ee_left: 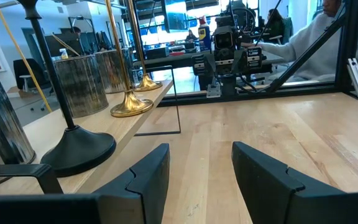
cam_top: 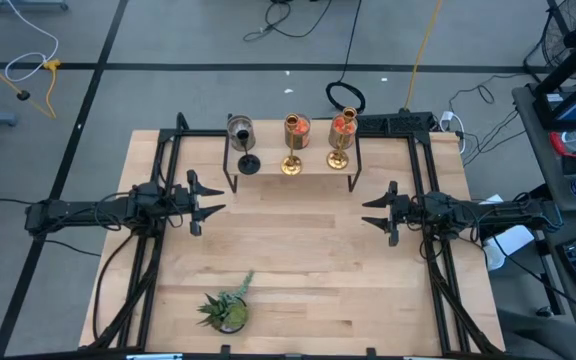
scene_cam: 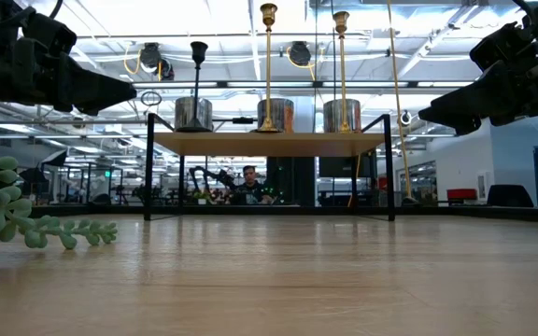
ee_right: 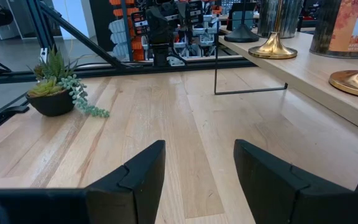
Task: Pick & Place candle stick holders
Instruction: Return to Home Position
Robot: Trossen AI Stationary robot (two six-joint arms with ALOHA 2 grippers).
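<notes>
On the shelf [scene_cam: 269, 143] the black candle stick holder [cam_top: 249, 164] and both gold candle stick holders [cam_top: 291, 166] [cam_top: 337, 159] stand upright, apparently one beside each jar [scene_cam: 193, 113], so placing looks finished, with the left gripper [cam_top: 213, 201] and right gripper [cam_top: 369, 213] empty, fingers apart, off either end of that shelf.

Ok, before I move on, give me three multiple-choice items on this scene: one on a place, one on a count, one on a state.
1. Where do the candle holders stand?
A. on the shelf
B. beside the plant
C. on the table top

2. How many holders are gold?
A. one
B. two
C. three

3. How are the left hand and the right hand?
A. both open, empty
B. both shut on holders
C. one open, one shut

Answers:
1 A: all three bases rest on the shelf.
2 B: two are gold; the black holder is the third.
3 A: each wrist view shows parted fingers with nothing between them.
</notes>
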